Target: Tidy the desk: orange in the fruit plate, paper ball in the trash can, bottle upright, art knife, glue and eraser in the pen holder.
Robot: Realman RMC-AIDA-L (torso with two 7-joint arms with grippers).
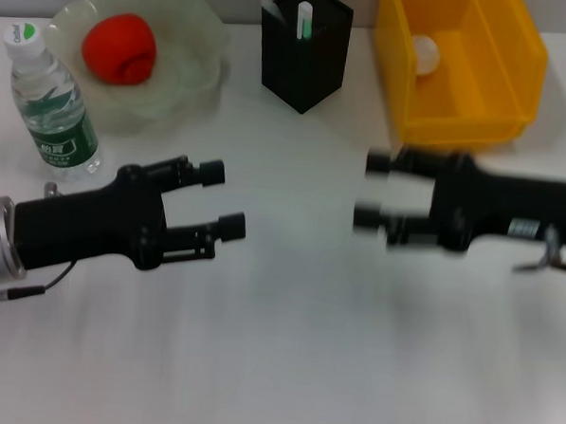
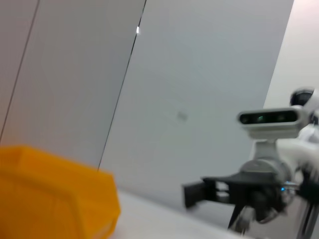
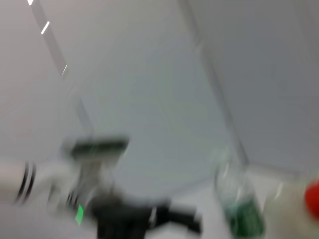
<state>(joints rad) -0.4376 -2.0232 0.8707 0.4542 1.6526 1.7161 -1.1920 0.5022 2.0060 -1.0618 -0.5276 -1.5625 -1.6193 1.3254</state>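
The bottle [image 1: 53, 100] stands upright by the fruit plate [image 1: 190, 84], which holds the orange [image 1: 119, 49]. My left end effector [image 1: 228, 201] hovers just beside the bottle, spread wide and empty; a careless swing could topple it. My right end effector [image 1: 374, 191], also open and empty, hangs near the trash can [image 1: 478, 108].

Both arms reached inward over the table, left gripper [image 1: 228, 201] and right gripper [image 1: 371, 190] facing each other (fingers spread, nothing held).
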